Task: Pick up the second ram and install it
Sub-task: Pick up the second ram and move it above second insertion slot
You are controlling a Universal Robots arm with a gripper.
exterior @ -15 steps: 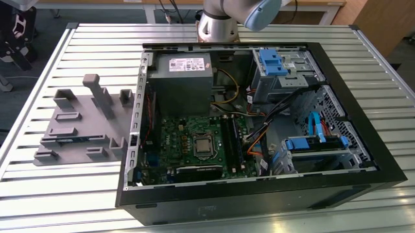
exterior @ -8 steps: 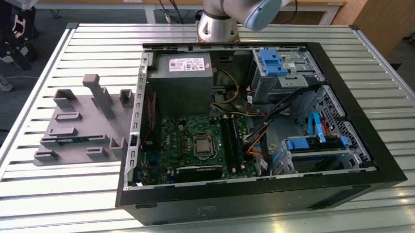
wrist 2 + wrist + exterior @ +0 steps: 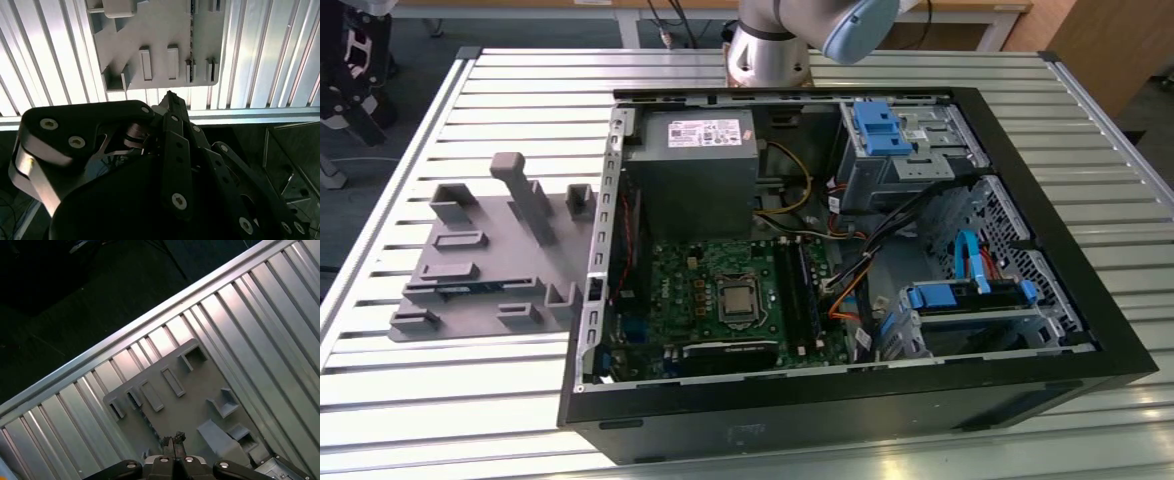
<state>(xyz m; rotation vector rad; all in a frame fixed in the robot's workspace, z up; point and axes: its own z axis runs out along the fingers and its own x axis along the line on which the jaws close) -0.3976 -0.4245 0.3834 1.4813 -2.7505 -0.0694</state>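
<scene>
A big metal bench with long slats holds an open black computer case. A grey holder tray lies just beside the case, toward the bench edge on the exterior view's left. The gripper hangs over the tray, fingers pressed together, holding nothing. In the second wrist view, the second ram stands on its thin edge in a tray slot.

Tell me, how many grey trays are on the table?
1. The tray lies on the table at the exterior view's left, beside the computer case. The case may hide others.
</scene>
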